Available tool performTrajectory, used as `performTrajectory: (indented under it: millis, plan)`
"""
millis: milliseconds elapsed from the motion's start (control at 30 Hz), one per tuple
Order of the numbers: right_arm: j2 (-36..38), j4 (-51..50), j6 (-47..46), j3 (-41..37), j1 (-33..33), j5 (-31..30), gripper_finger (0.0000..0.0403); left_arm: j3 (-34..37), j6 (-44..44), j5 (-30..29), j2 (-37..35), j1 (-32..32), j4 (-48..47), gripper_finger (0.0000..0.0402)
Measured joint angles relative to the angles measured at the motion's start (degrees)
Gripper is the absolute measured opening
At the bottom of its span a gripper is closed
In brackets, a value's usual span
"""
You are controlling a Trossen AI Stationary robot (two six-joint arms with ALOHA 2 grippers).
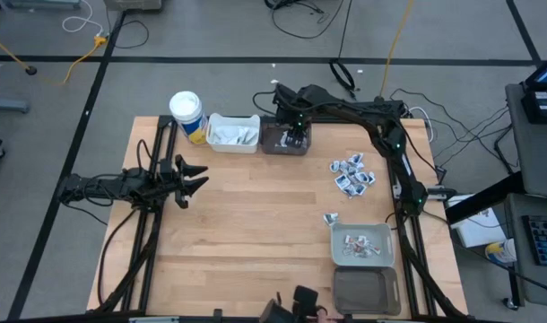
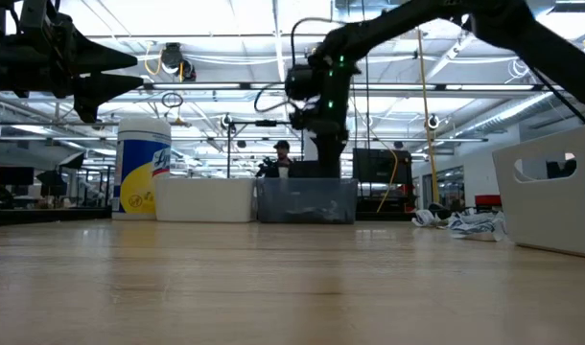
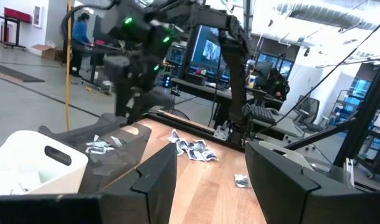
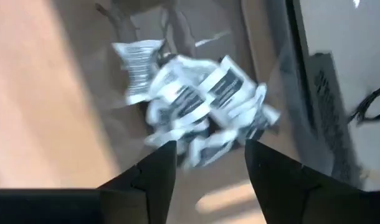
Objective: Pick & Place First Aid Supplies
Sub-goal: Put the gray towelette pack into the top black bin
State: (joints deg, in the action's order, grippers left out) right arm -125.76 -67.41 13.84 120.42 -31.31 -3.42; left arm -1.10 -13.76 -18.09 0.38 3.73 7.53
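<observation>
My right gripper (image 1: pixel 294 135) hangs over the dark bin (image 1: pixel 275 144) at the table's far edge, pointing steeply down. Its fingers stand open (image 4: pixel 209 155), with nothing between them. Below it, several white and silvery packets with dark print (image 4: pixel 196 99) lie in a heap on that bin's floor. More packets lie in a loose pile (image 1: pixel 352 174) on the table at the right, and a single one (image 1: pixel 330 218) lies nearer the front. My left gripper (image 1: pixel 195 179) waits open at the table's left side, above the wood, touching nothing.
A white bin (image 1: pixel 233 133) with white sachets stands left of the dark bin, and a white canister with a yellow band (image 1: pixel 187 115) beside that. At the near right stand a grey bin (image 1: pixel 383 235) holding packets and a dark bin (image 1: pixel 366 289).
</observation>
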Motion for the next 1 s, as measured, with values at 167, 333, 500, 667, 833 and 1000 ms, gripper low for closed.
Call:
performTrajectory:
  millis: [167, 333, 500, 667, 833, 1000]
  plan:
    - [3.2, -5.5, -18.2, -2.1, 2.5, -1.0, 0.0182, 0.0, 0.0, 0.0, 0.0, 0.0, 0.0, 0.0196]
    - [10.5, -4.0, -38.1, -11.3, 6.0, -1.1, 0.0192, 0.0, 0.0, 0.0, 0.0, 0.0, 0.0, 0.0196]
    - [18.5, -1.7, -53.2, -22.8, 10.9, -1.8, 0.0202, 0.0, 0.0, 0.0, 0.0, 0.0, 0.0, 0.0196]
    - [24.7, -1.9, -66.5, -30.6, 16.0, 1.0, 0.0205, 0.0, 0.0, 0.0, 0.0, 0.0, 0.0, 0.0196]
    - [28.8, -1.8, -78.7, -36.0, 21.2, 2.2, 0.0205, 0.0, 0.0, 0.0, 0.0, 0.0, 0.0, 0.0196]
    - [31.6, -2.4, -87.7, -40.2, 25.3, 3.8, 0.0205, 0.0, 0.0, 0.0, 0.0, 0.0, 0.0, 0.0196]
